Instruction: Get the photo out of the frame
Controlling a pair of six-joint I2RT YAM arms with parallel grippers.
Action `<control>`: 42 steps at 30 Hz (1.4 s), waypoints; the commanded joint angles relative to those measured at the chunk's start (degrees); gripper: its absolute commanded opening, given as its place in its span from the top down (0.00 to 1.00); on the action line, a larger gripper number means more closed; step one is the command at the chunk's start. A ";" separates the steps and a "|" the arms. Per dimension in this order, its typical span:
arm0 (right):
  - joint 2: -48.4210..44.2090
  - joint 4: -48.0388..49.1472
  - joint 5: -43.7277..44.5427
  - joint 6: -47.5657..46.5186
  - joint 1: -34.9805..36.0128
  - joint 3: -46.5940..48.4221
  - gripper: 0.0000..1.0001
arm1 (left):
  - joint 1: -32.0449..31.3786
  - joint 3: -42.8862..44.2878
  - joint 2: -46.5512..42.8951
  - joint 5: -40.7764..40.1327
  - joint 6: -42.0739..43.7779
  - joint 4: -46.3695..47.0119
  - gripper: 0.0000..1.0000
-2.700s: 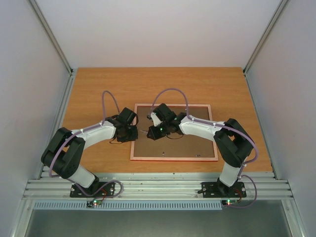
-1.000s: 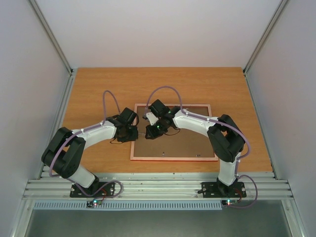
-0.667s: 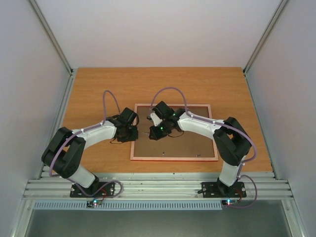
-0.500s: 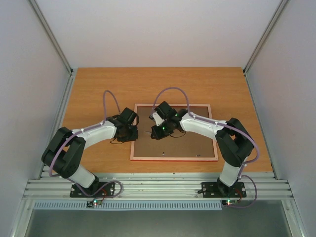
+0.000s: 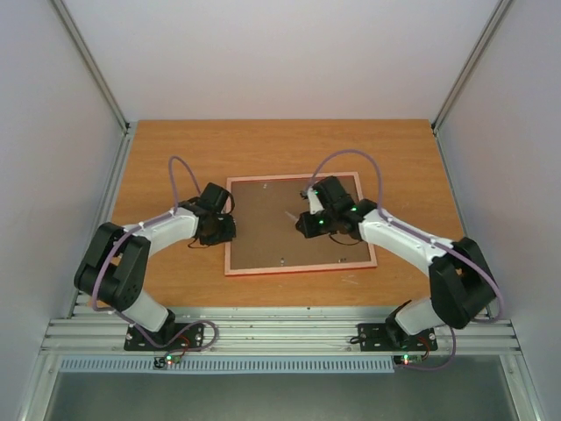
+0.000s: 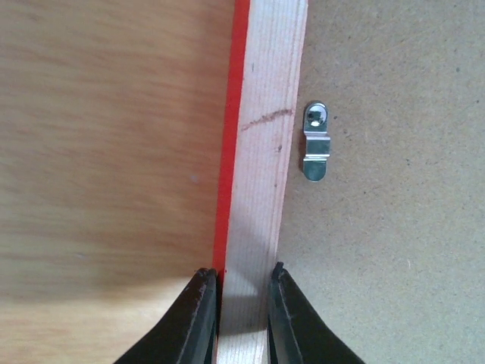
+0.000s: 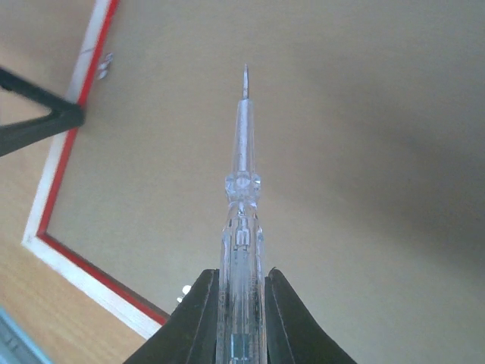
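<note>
- Frame (image 5: 301, 269) is lying face down mid-bench (image 5: 175, 149), with the brown backing board (image 5: 263, 232) facing up. The photo is not showing; I judge it is sitting under that board, inside the frame.
- A second clip (image 5: 282, 260) is showing as a small pale fleck on the board by the 6 o'clock rail.
- Left tool (image 6: 240, 274) is working at the frame's 9 o'clock rail. It is pinching the pale wood rail, one finger on the red outer edge and one on the board side.
- Retaining clip (image 6: 317, 142) is sitting on the board just inside that rail, at 1 o'clock from the left tool's tips. It is lying along the rail, not across it. I cannot tell whether it is locking anything.
- Right tool (image 7: 241, 277) is over the board toward 3 o'clock, clamping a clear-handled screwdriver (image 7: 242, 174). The blade is aiming toward 10 o'clock and appears to be touching no clip.

Step in hand, as I judge it, is freeing the clips so the board can lift.
- Bring the blade in low and nearly flat.
- Catch a clip's free end and swivel it about its screw; do not pry upward.
- Use the left tool's grip to stop the frame sliding.
- Clear every clip before lifting the board.

Writing: no brand, label or lettering is readable anywhere.
</note>
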 commanded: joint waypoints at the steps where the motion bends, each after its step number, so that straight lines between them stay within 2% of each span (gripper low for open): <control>1: -6.63 2.01 5.70 1.21 -5.84 -3.31 0.99 | 4.19 0.52 2.02 -3.50 -0.50 -1.12 0.98; 11: -12.04 4.03 13.96 4.13 -17.33 -7.07 0.99 | 7.14 3.48 1.90 -8.05 3.00 -4.43 0.96; 13: -11.79 4.39 15.04 3.67 -19.46 -7.11 0.99 | 7.30 3.98 1.78 -9.40 3.48 -4.99 0.92; 16: -9.30 4.50 16.55 2.65 -23.82 -6.48 0.99 | 7.30 3.38 0.31 -10.02 3.93 -4.46 0.85; 21: -5.06 4.47 13.69 2.13 -30.18 -5.58 0.99 | 7.25 1.26 -2.65 -10.74 3.90 -3.74 0.75; 25: -1.41 0.72 12.10 0.08 -33.75 -2.87 0.99 | 7.27 -0.49 -4.98 -9.50 3.73 -2.99 0.67; 32: 3.36 -2.77 11.54 -1.03 -39.03 -0.78 0.99 | 7.31 -2.46 -8.12 -8.03 3.54 -2.09 0.58; 36: 6.94 -4.15 11.93 -1.82 -40.33 0.23 0.99 | 7.31 -2.87 -9.12 -9.19 3.50 -2.20 0.56; 42: 10.28 -5.96 17.23 -2.85 -40.97 1.51 0.96 | 7.31 -3.60 -10.69 -9.72 3.06 -2.02 0.53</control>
